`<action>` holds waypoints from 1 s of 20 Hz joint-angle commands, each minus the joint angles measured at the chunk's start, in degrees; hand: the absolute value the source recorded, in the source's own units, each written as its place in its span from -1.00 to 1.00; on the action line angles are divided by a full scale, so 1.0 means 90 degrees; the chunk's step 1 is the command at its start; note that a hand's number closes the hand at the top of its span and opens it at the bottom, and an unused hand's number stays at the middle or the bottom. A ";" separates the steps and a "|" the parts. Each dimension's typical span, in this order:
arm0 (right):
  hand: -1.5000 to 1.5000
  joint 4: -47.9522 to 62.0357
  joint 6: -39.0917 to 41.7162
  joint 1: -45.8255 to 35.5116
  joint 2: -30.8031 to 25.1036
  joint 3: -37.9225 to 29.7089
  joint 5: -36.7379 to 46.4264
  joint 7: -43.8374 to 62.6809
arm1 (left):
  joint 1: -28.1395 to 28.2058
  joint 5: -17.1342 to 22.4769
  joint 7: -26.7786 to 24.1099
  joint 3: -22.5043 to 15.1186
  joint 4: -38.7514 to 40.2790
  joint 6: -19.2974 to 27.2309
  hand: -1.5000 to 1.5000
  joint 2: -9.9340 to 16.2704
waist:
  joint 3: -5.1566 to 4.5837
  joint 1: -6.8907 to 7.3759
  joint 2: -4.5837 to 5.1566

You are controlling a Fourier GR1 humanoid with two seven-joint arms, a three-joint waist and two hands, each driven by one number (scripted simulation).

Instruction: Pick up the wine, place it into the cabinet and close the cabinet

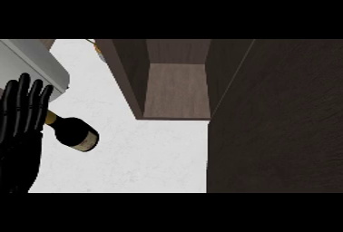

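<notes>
Black against the pale counter [154,158], the left robot hand [23,113] shows at the left edge of our head view, its fingers straight and pointing up, palm flat, grasping nothing. We see only this one robot hand; the right one does not show.

Just right of that hand we find the wine [74,132]: a dark bottle with a yellowish neck and a light label band near its base. It appears tilted, neck toward the upper left and base toward the lower right. The neck end meets the edge of the fingers, and we cannot tell whether they touch or merely overlap. The bottle is outside the cabinet and well apart from its opening.

Dark wood fills the right side of our view. The cabinet [175,86] stands open at the top centre, and we look into a brown interior framed by darker side walls. A broad dark panel [275,118], which we take for the open door, covers the view's right part from top to bottom.

At the upper left, behind the fingers, we see a light grey box [33,59] with a rounded corner; we cannot say what it is.
</notes>
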 commanded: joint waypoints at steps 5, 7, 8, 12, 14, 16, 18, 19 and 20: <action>-1.00 -0.0568 0.0133 0.0519 -0.0018 0.0206 0.0023 0.0112 | -0.0291 0.2047 -0.0820 0.0628 0.0320 -0.2223 -1.00 0.1182 | 0.0162 -0.0085 0.0150; -1.00 -0.0447 0.0674 0.0511 0.0128 0.0997 -0.0561 0.0475 | 0.0026 0.2783 -0.0299 -0.0227 0.0666 -0.2431 -1.00 0.0582 | 0.0151 -0.0076 0.0196; -1.00 -0.0523 0.0852 0.0820 -0.0031 0.0934 -0.0645 0.0385 | 0.0232 0.3211 -0.0179 -0.0046 0.0630 -0.2690 -1.00 0.0778 | 0.0164 -0.0063 0.0156; -1.00 -0.1515 0.0847 0.1128 -0.0135 0.1017 -0.0963 0.1190 | 0.0234 0.4623 0.0572 0.0456 0.0233 -0.2984 -1.00 0.1382 | 0.0176 -0.0045 0.0130; -1.00 -0.1401 0.0973 0.0786 -0.0302 0.0703 -0.1232 0.1334 | 0.0456 0.5224 0.0840 0.0756 -0.0054 -0.3107 -1.00 0.1698 | 0.0179 0.0016 0.0147; -1.00 -0.1993 0.0979 0.1202 -0.0278 0.0812 -0.1254 0.1547 | 0.0387 0.5082 0.1009 0.0640 -0.0109 -0.2837 -1.00 0.1513 | 0.0180 -0.0032 0.0152; -1.00 -0.2127 0.0467 0.0344 -0.0180 0.0858 -0.1103 0.2469 | 0.0761 0.5107 0.1120 0.0531 -0.0803 -0.2714 -1.00 0.1381 | 0.0176 0.0021 0.0154; -1.00 -0.2468 0.0647 0.0858 -0.0292 0.0746 -0.1274 0.2322 | 0.0758 0.6086 0.1418 0.1250 -0.0883 -0.2789 -1.00 0.1967 | 0.0178 0.0012 0.0144; -1.00 -0.2093 0.0731 0.0701 -0.0210 0.0538 -0.1465 0.2062 | 0.0950 0.5208 0.1496 0.0558 -0.1422 -0.2376 -1.00 0.1401 | 0.0181 0.0007 0.0152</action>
